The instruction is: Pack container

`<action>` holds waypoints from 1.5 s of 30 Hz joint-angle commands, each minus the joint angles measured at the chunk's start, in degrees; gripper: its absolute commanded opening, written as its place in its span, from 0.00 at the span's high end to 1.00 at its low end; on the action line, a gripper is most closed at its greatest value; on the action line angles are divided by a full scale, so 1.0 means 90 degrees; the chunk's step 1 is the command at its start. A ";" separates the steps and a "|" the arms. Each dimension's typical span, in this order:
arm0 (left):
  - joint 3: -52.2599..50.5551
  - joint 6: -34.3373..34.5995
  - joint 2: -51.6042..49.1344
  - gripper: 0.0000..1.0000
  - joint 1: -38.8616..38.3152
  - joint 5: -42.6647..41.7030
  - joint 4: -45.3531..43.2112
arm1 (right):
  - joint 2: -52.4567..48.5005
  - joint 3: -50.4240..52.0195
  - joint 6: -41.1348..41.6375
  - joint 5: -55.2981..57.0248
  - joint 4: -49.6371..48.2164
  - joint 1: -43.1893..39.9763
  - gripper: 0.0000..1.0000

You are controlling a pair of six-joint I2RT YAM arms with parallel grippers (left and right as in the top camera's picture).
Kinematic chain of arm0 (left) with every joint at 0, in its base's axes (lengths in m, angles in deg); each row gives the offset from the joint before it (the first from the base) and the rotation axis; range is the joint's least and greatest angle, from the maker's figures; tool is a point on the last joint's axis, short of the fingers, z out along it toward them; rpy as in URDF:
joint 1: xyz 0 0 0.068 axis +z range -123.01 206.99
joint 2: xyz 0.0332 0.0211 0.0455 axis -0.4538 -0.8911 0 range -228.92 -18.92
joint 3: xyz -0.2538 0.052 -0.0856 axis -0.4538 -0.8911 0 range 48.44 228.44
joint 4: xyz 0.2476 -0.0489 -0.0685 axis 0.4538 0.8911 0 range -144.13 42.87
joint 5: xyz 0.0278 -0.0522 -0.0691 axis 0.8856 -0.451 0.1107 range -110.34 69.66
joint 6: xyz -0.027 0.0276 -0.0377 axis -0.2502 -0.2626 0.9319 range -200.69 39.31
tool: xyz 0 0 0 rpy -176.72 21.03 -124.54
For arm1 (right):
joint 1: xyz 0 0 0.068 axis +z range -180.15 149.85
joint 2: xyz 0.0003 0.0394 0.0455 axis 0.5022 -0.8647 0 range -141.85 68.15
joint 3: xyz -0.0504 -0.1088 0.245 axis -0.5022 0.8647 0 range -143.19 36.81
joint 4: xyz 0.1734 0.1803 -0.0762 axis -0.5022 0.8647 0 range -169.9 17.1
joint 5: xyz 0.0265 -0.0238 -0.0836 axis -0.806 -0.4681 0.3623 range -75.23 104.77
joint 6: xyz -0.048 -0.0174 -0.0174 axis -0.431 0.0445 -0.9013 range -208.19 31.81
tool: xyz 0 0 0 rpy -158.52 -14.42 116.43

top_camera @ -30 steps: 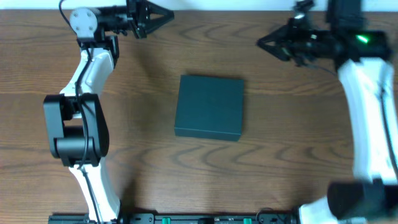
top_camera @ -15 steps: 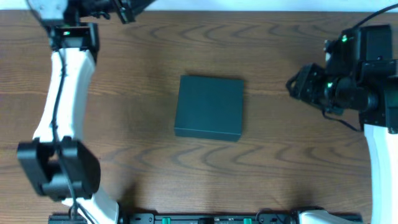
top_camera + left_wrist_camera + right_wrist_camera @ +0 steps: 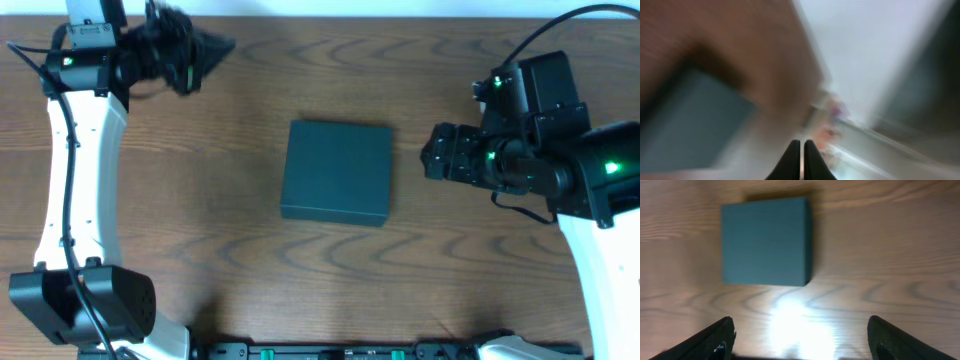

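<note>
At the middle of the table (image 3: 250, 270), the container (image 3: 336, 172) is set flat with its lid shut, and no goods to be packed are seen on the wood in any view. To its right, near but apart from it, the right gripper (image 3: 429, 158) is held with its fingers (image 3: 715, 339) spread wide and nothing between them. In the wrist view the container is framed squarely ahead of the gap, so the pose is judged to be an approach, most likely toward the lid or the right edge. At the far left corner, well apart from the container, the left gripper (image 3: 222, 45) is seen pinched shut and empty. Its own view is smeared, so what lies beyond the tips can only be guessed at, perhaps the container and the table edge. Packing is judged not yet begun, since the lid must be lifted first.
</note>
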 commanded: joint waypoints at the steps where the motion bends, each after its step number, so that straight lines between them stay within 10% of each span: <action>1: 0.0061 -0.3529 0.0214 0.95 -0.0248 0.2385 0.0821 | 0.0078 -0.0015 -0.0214 0.1020 0.0044 0.0058 0.23; 6: 0.0036 -0.5056 0.0214 0.94 -0.0828 0.4983 0.2042 | 0.0073 0.0350 -0.0206 0.1989 -0.0032 0.0049 0.98; 15: -0.1083 -0.5530 0.0214 0.94 -0.1205 0.6203 0.2229 | 0.0075 0.2885 -0.0425 0.1472 -0.1664 0.0002 0.98; 25: -0.3585 -0.5435 0.0211 0.94 -0.1367 0.3500 -0.0488 | 0.0073 0.5212 0.0304 0.0153 -0.4556 0.0012 0.99; 45: -0.4233 -0.4044 -0.0090 0.94 -0.2591 0.3687 -0.2215 | -0.1749 0.5860 0.1464 -0.1214 -0.7269 0.0024 0.99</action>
